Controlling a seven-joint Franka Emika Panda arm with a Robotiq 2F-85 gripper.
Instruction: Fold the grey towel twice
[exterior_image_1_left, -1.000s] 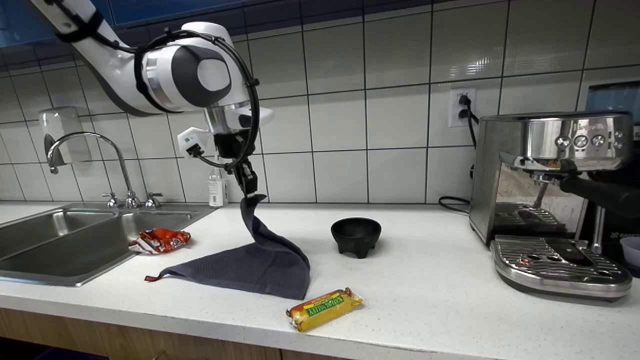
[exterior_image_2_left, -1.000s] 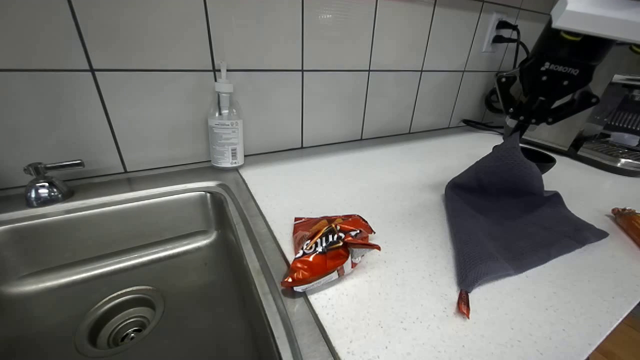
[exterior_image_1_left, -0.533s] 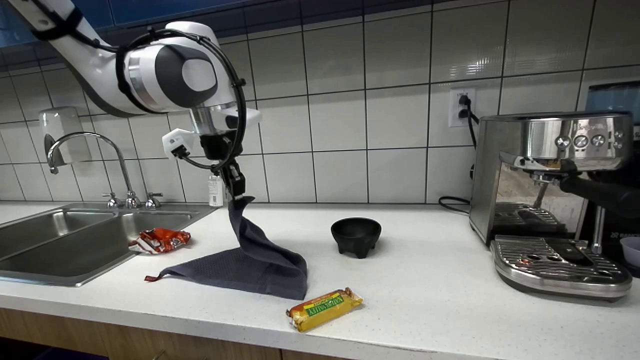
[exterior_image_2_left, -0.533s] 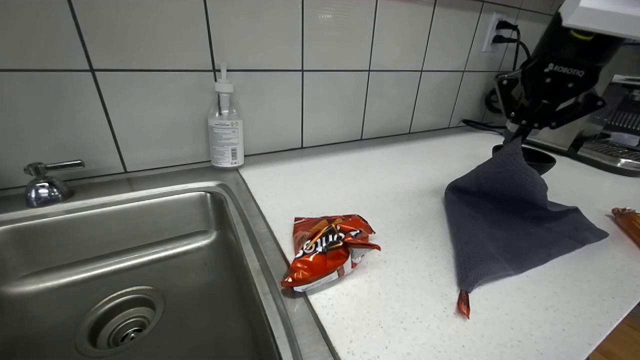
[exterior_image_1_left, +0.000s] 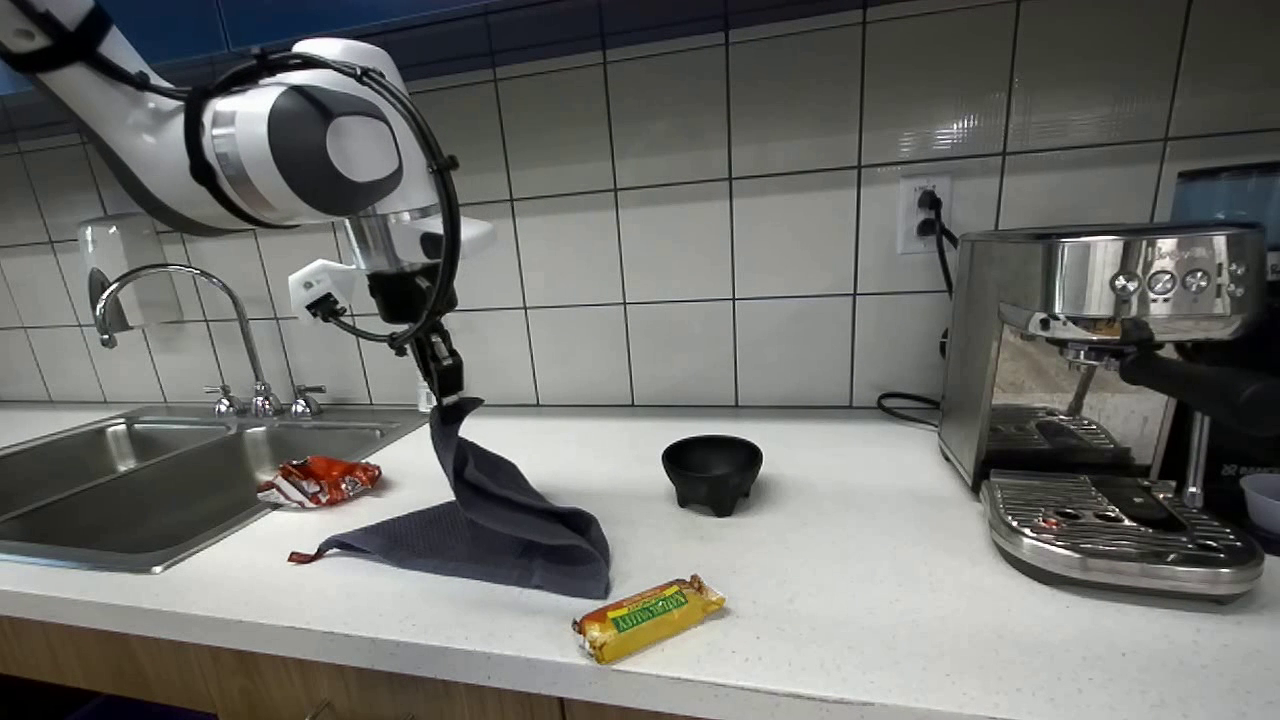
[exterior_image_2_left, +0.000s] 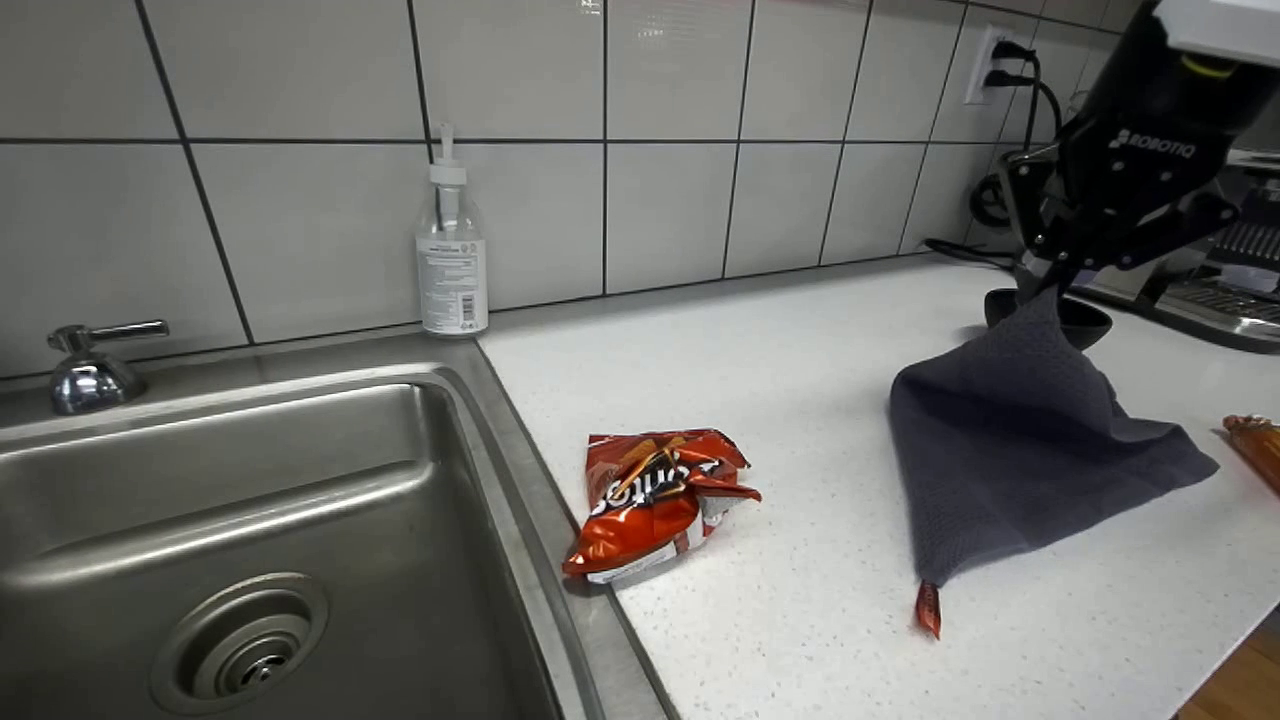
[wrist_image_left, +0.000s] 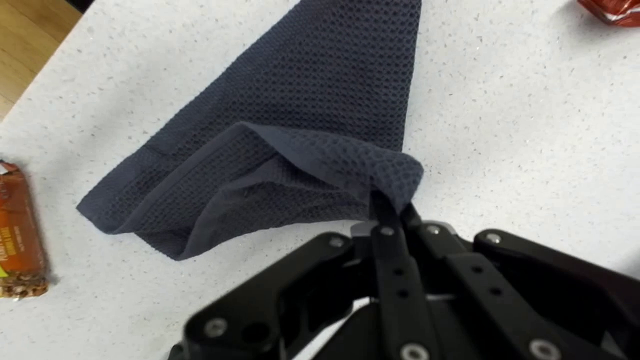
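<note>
Grey towel (exterior_image_1_left: 470, 548): partly lifted; its lower part is spread on the worktop (exterior_image_1_left: 860, 620) toward the front edge, between the sink (exterior_image_2_left: 525, 520) and the snack bar (exterior_image_1_left: 650, 620).
Claw (wrist_image_left: 396, 209): above the worktop, its fingers (wrist_image_left: 392, 245) clenched on the raised tip of the grey towel.
From claw to worktop: the grey towel hangs below the grip in a curling strip, then lies flat on the front-edge side of the claw; a small flap of it sticks out past the grip.
Red tab (exterior_image_2_left: 928, 608): on the worktop, at the grey towel's corner nearest the sink.
Snack bar: close to the front edge, near the grey towel but apart.
Black bowl (exterior_image_1_left: 712, 472): upright between front and back edges, apart from the grey towel.
Red-orange packet (exterior_image_2_left: 655, 505): at the sink-side edge.
Pump bottle (exterior_image_2_left: 455, 285): at the back edge, by the sink's rear corner.
Coffee machine (exterior_image_1_left: 975, 360): at the end away from the sink.
</note>
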